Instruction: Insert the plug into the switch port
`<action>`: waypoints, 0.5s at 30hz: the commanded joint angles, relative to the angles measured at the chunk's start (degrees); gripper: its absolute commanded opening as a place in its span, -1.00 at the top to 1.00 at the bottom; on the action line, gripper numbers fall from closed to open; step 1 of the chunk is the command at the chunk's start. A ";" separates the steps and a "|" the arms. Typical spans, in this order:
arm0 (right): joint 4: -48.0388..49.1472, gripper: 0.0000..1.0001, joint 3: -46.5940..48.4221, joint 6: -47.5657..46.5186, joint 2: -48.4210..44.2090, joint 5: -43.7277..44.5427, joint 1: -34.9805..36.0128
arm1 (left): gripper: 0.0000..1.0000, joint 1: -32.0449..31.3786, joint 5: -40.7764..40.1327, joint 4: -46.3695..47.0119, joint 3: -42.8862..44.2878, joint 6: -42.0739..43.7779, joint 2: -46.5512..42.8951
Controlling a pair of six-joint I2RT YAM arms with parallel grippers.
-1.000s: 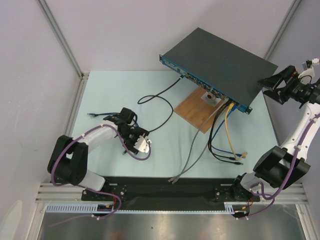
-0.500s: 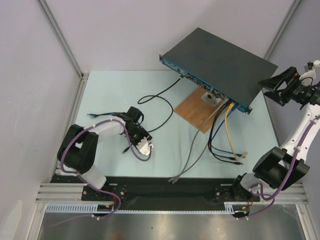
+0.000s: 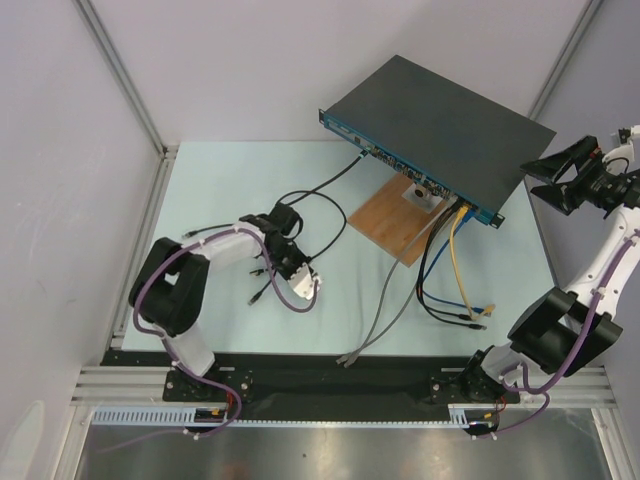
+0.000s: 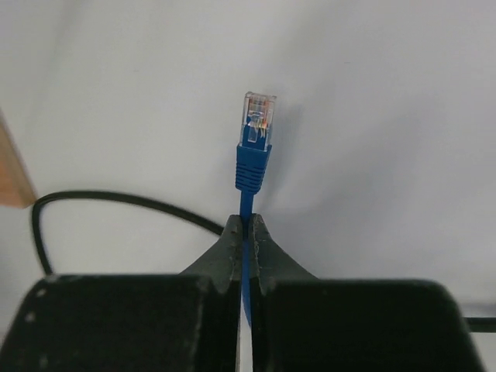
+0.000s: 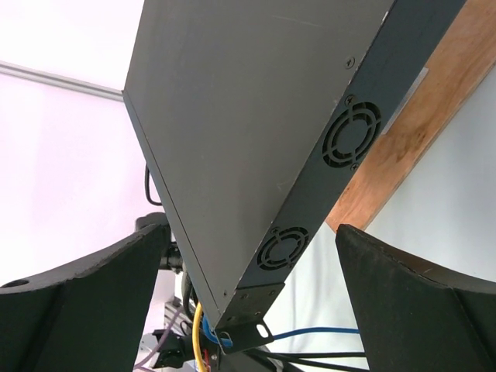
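Fingers of the left gripper [image 4: 246,226], bottom centre of its wrist view, are pressed together on a thin blue cable [image 4: 246,203] just behind the boot. The clear plug [image 4: 258,118] stands free above them, over the pale table [image 4: 372,116], with a black cable [image 4: 116,200] curving at left. Farther off, in the overhead view, the switch [image 3: 440,118] sits at upper right, a wooden board [image 3: 385,222] under its front edge. The right gripper [image 3: 537,180] is spread wide just beside the switch's right end.
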 commanded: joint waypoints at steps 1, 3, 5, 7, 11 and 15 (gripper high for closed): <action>1.03 -1.00 2.89 0.62 0.67 -2.28 -0.27 | 0.99 -0.26 6.43 -1.03 4.32 -6.39 -6.48; 1.29 -0.99 3.51 0.89 0.94 -3.24 -0.27 | 0.99 -0.26 7.66 -1.29 6.08 -10.35 -10.07; 1.64 -1.00 3.95 0.98 1.03 -4.04 -0.27 | 0.99 -0.26 8.37 -0.94 6.70 -12.82 -12.63; 2.78 -0.99 4.21 1.41 0.68 -5.00 -0.18 | 0.99 -0.26 8.90 -0.85 7.58 -16.24 -16.06; 5.42 -0.99 4.30 3.60 0.06 -6.76 -0.36 | 0.99 -0.26 10.04 1.78 7.93 -23.19 -21.86; 8.41 -0.99 4.22 5.89 -0.38 -8.17 -0.27 | 0.99 -0.34 9.87 6.78 7.32 -30.21 -26.87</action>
